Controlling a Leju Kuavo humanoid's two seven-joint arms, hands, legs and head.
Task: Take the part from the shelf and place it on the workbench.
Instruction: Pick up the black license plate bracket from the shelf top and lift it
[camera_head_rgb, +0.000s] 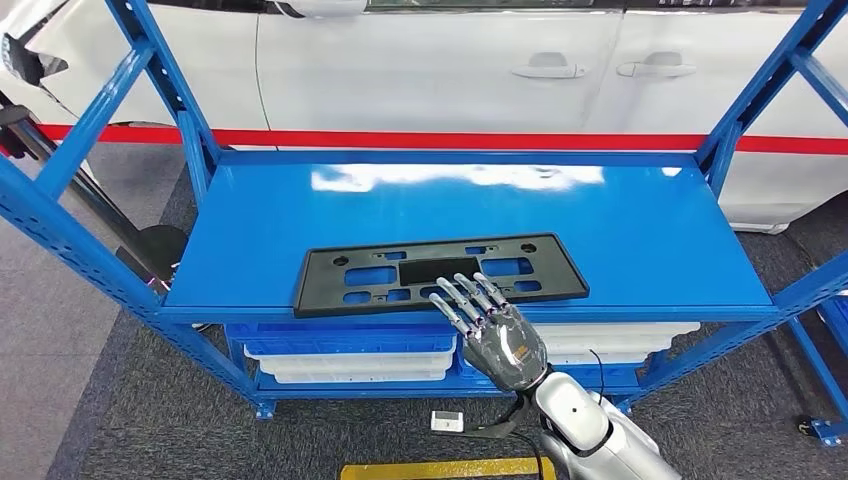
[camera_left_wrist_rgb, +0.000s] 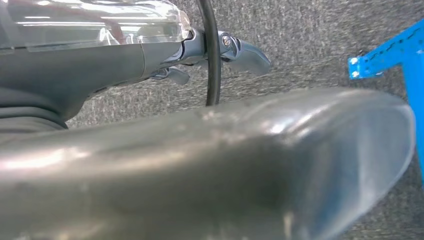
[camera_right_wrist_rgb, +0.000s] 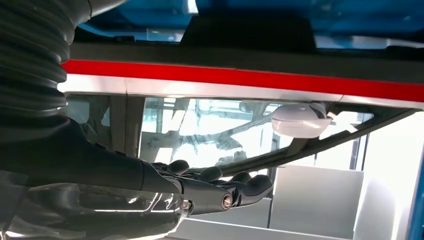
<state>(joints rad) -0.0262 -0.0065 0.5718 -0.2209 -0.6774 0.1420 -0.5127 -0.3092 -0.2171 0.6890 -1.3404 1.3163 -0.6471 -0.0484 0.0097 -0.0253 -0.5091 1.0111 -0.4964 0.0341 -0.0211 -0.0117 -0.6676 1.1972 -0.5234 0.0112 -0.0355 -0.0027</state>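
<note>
So the part (camera_head_rgb: 440, 272), a flat black plate with cutouts, is lying on the top deck of the blue shelf (camera_head_rgb: 640, 230), close to the front edge. Its long axis runs side to side, parallel to that edge, with a slight tilt.

The right hand (camera_head_rgb: 490, 325) is raised in front of the shelf, palm down, and the part lies straight ahead of it. The fingers (camera_head_rgb: 462, 298) are stretched out and fanned apart, with the tips overlapping the near edge of the part around its middle in the head view. Whether they're actually touching it or hanging just above can't be told from here. Nothing is held. In the right wrist view the fingers are seen from behind, extended and with nothing in them, so that matches.

The left hand (camera_left_wrist_rgb: 220, 55) is hanging low beside the body over the grey carpet, well away from the shelf. Its fingers are seen a bit curled with nothing in them, but how far open can't really be called from that angle.

So the right hand is clearly the nearer one. Since the part is long and thin and lies flat, a grab at the middle of the near edge is probably what's called for, and it might tip or flex if taken off-centre. No desk is spotted yet.
</note>
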